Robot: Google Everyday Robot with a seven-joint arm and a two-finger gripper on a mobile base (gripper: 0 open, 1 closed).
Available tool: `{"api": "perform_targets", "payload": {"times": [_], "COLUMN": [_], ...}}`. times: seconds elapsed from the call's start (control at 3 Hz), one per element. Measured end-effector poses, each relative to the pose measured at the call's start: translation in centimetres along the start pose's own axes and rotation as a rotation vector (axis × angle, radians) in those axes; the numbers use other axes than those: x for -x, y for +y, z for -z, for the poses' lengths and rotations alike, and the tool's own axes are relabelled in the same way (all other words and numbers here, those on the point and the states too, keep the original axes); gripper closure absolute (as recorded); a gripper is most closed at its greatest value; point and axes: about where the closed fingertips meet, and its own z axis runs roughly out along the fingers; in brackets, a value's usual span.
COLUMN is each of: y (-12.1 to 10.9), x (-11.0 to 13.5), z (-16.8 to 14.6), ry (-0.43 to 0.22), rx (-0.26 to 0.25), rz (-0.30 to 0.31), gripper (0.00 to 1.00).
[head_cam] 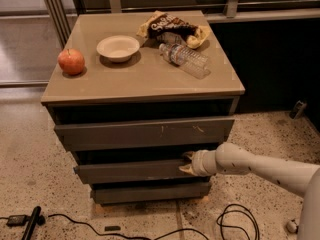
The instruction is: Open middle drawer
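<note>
The middle drawer point(130, 172) is the plain grey-brown front between the taller scratched top front point(145, 133) and the narrow bottom front point(150, 192). It stands out slightly past the bottom front, with a dark gap above it. My gripper point(187, 163) is at the right end of the middle drawer's front. One finger sits at the front's upper edge and the other finger point(185, 171) lies against its face. The pale arm point(260, 166) reaches in from the right.
The cabinet top point(145, 79) carries a red apple point(71, 61), a white bowl point(118, 48), a chip bag point(173, 27) and a lying plastic bottle point(184, 59). Black cables point(235, 219) and a black tool point(31, 223) lie on the speckled floor in front.
</note>
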Motion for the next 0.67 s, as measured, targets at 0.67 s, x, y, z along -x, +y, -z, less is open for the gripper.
{"api": "perform_targets", "payload": {"times": [0.67], "y": [5.5], "x": [0.2], "z": [2.1], "ry": [-0.040], "rx": [0.034], "rz": [0.055], "gripper": [1.00]}}
